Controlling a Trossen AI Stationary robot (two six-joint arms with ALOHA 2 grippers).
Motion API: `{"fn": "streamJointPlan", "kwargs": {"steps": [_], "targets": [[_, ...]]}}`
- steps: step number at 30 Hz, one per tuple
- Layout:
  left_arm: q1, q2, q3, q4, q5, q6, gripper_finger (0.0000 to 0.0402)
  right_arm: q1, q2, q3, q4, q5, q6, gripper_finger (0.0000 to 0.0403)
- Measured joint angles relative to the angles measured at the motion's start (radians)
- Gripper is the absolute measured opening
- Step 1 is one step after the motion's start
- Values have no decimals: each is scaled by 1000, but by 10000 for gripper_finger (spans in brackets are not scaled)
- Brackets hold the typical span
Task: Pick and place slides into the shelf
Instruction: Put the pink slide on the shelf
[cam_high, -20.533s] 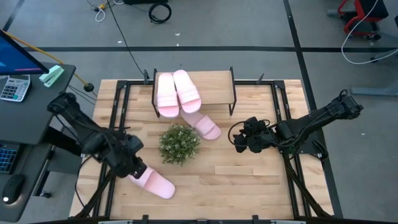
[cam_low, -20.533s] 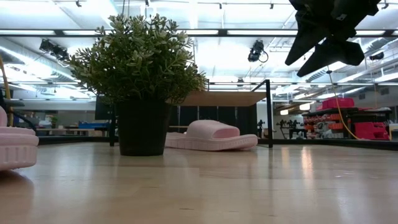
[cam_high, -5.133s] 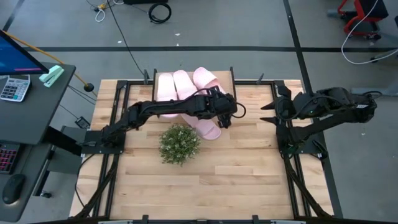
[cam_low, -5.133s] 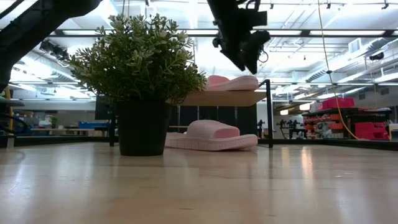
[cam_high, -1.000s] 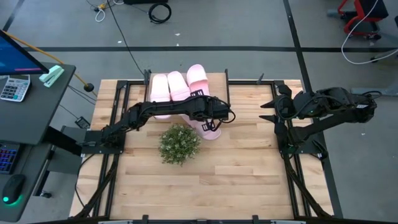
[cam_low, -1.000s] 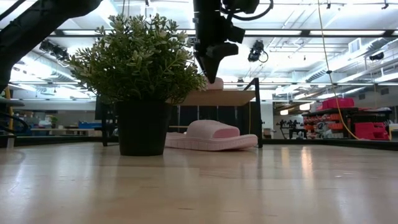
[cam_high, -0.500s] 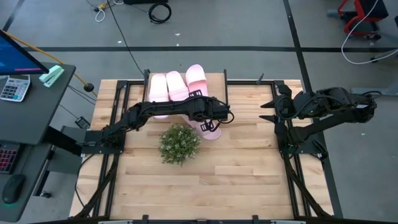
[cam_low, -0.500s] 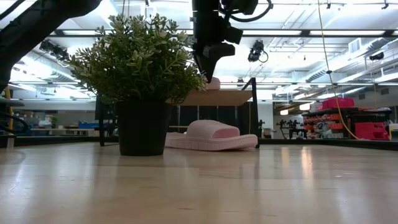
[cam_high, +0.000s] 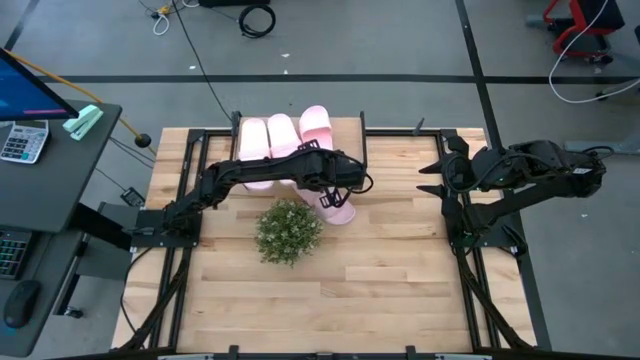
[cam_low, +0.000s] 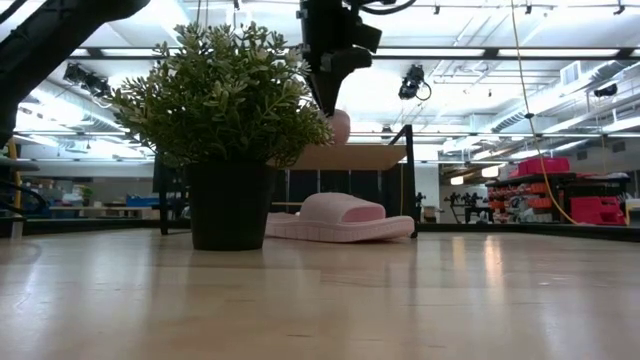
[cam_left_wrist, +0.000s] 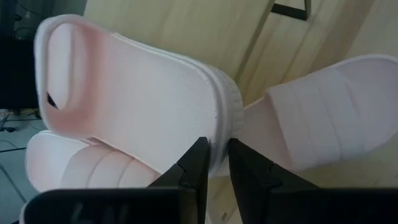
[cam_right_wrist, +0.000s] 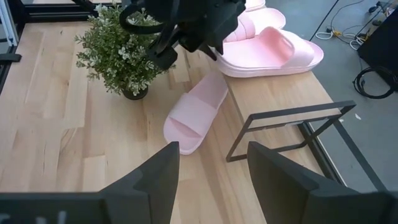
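Three pale pink slides lie side by side on the shelf's wooden top (cam_high: 347, 145): one at the left (cam_high: 252, 150), one in the middle (cam_high: 283, 138), and the right one (cam_high: 318, 125). My left gripper (cam_high: 338, 182) reaches over the shelf's near edge and is shut on the right slide (cam_left_wrist: 137, 93). The fourth slide (cam_high: 338, 208) lies flat on the table by the shelf's near side, also seen in the low view (cam_low: 340, 215). My right gripper (cam_high: 430, 180) waits open above the table's right side. My left gripper (cam_left_wrist: 214, 163) pinches the rim (cam_left_wrist: 224, 134) of the right slide's near end between its two fingers. It comes slanting down from the table's left side. The near end (cam_low: 340, 126) is tipped up off the board; the rest of the slide lies on the shelf top.
A green potted plant (cam_high: 288, 230) stands on the table just in front of the shelf, close under my left arm. The shelf's black frame posts (cam_high: 364, 150) stand at its sides. Bare wooden tabletop (cam_high: 400, 280) stretches to the near and right sides.
My left gripper has moved across to the shelf and closed further. The right slide's near end has tipped up off the shelf board, and the slide has been brought onto the shelf.
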Motion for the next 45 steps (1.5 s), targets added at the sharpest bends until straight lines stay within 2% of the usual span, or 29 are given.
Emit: {"fn": "streamJointPlan", "kwargs": {"steps": [20, 30, 45], "targets": [[45, 0, -6, 7, 85, -4, 89, 0, 0, 0, 0, -1, 2, 197], [48, 1, 0, 1, 111, 0, 126, 0, 0, 0, 0, -1, 9, 197], [47, -28, 2, 8, 140, 24, 215, 0, -2, 0, -53, -16, 39, 197]]}}
